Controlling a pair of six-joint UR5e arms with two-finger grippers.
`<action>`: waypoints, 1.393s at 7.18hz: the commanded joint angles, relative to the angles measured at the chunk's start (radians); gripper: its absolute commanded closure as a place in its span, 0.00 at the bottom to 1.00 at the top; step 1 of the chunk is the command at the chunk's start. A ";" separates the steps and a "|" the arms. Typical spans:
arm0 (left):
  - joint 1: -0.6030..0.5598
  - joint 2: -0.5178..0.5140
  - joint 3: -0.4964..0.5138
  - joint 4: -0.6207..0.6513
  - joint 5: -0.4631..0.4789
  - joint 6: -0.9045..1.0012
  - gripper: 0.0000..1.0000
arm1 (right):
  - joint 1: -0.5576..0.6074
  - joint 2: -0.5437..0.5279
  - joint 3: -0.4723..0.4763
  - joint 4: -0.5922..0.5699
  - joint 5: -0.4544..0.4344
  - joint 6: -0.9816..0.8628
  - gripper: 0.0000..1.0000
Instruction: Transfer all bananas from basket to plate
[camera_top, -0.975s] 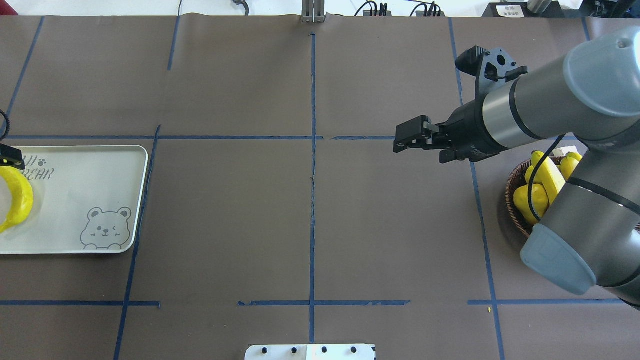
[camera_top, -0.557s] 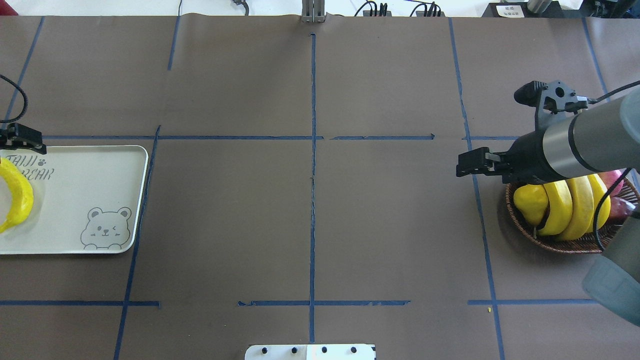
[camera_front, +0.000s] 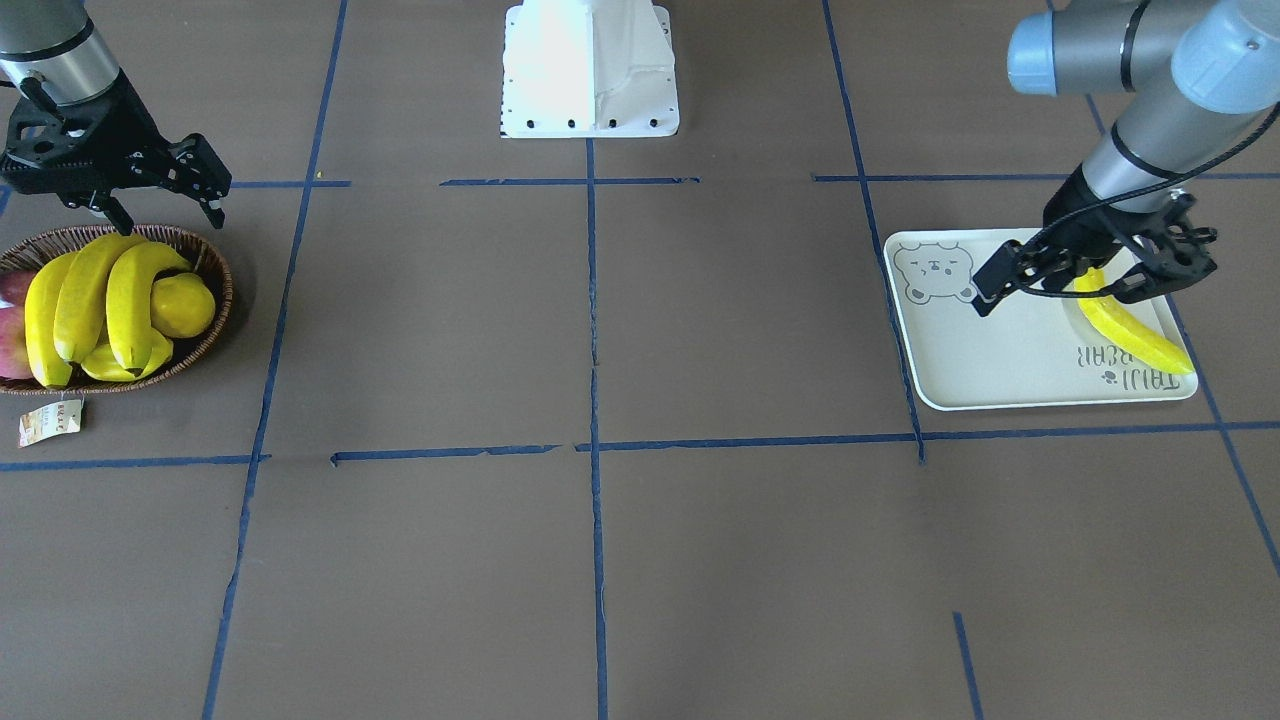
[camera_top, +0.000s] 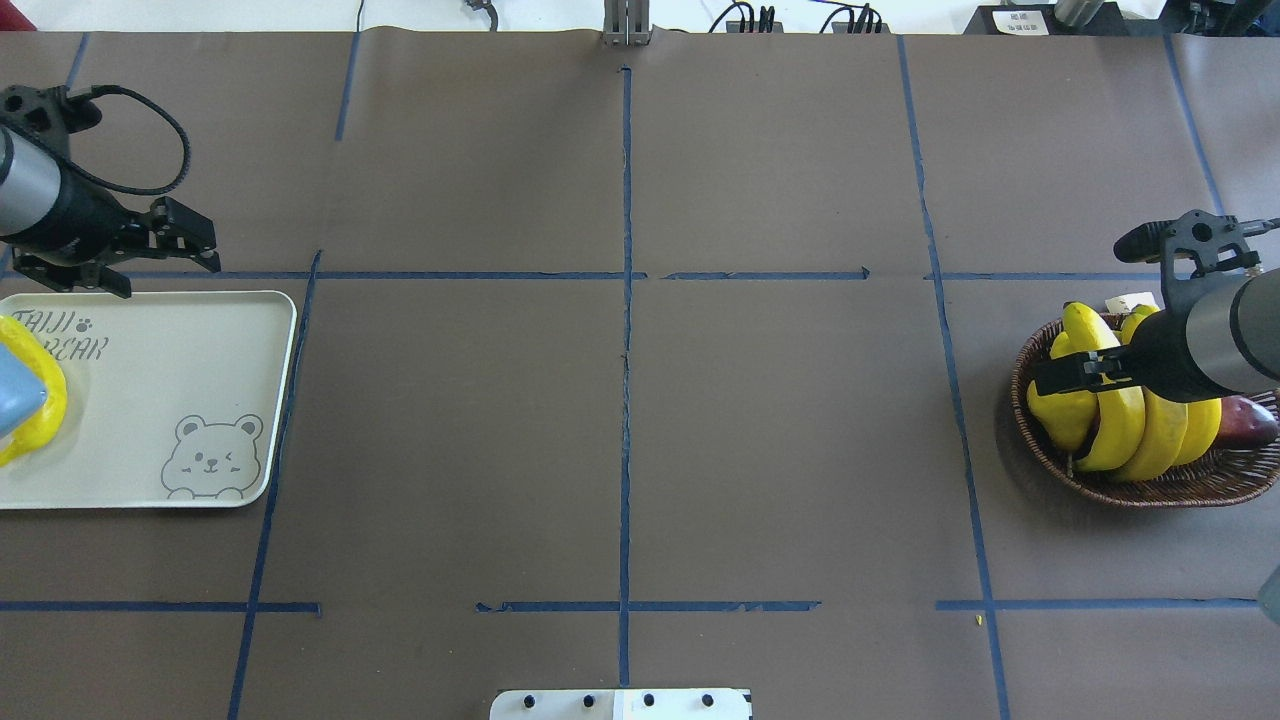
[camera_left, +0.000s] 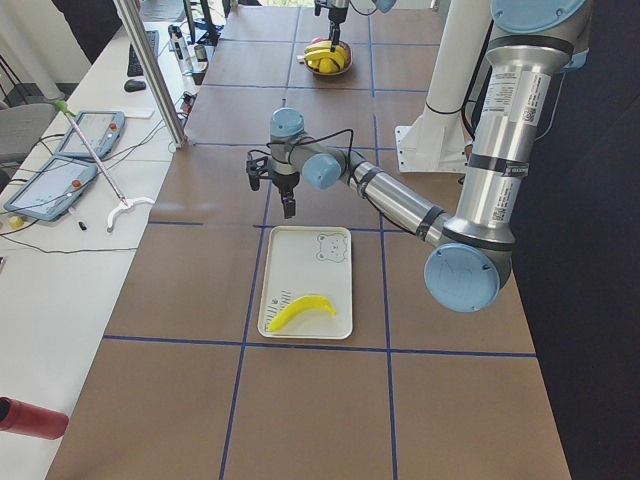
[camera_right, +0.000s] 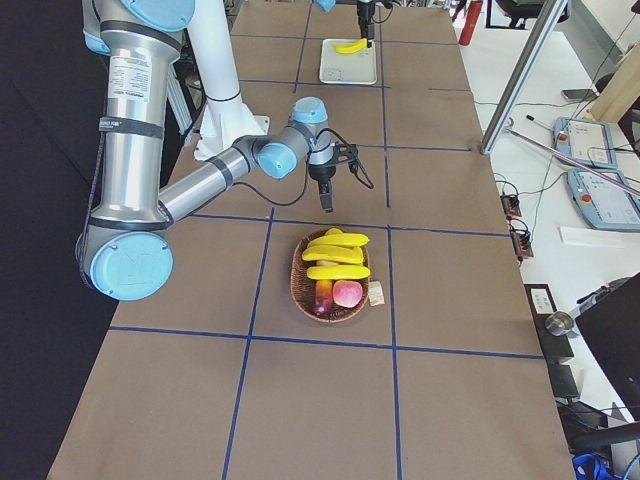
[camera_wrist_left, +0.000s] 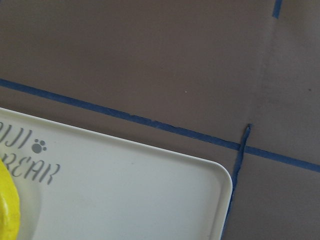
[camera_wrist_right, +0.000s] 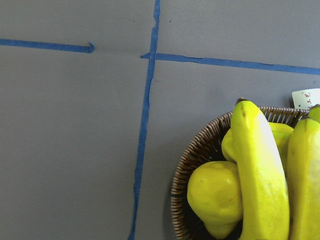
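Note:
Three bananas (camera_front: 130, 290) lie side by side in the wicker basket (camera_front: 215, 275) at the table's right end; they also show in the overhead view (camera_top: 1110, 410) and the right wrist view (camera_wrist_right: 260, 165). One banana (camera_front: 1135, 335) lies on the plate (camera_front: 1000, 350), the cream tray with the bear face (camera_top: 180, 370). My right gripper (camera_front: 160, 205) is open and empty, high above the basket's side toward mid-table. My left gripper (camera_top: 205, 248) is open and empty, raised above the plate's far edge, apart from the banana.
A round yellow fruit (camera_front: 185, 305) and a red fruit (camera_top: 1250, 420) share the basket. A paper tag (camera_front: 48, 422) lies beside it. The robot's white base (camera_front: 590, 70) stands mid-table. Blue tape lines cross the brown table.
My right arm swung back from mid-table, and its gripper is now over the basket. My left gripper moved up and away from the banana on the plate, toward the plate's far edge.

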 joint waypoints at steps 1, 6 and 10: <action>0.063 -0.048 -0.002 0.003 0.029 -0.104 0.00 | 0.053 -0.087 -0.014 -0.002 0.008 -0.100 0.00; 0.088 -0.046 -0.033 0.003 0.037 -0.141 0.00 | 0.158 -0.097 -0.130 -0.005 0.098 -0.203 0.29; 0.088 -0.043 -0.034 0.001 0.037 -0.140 0.00 | 0.156 -0.083 -0.183 -0.003 0.128 -0.206 0.29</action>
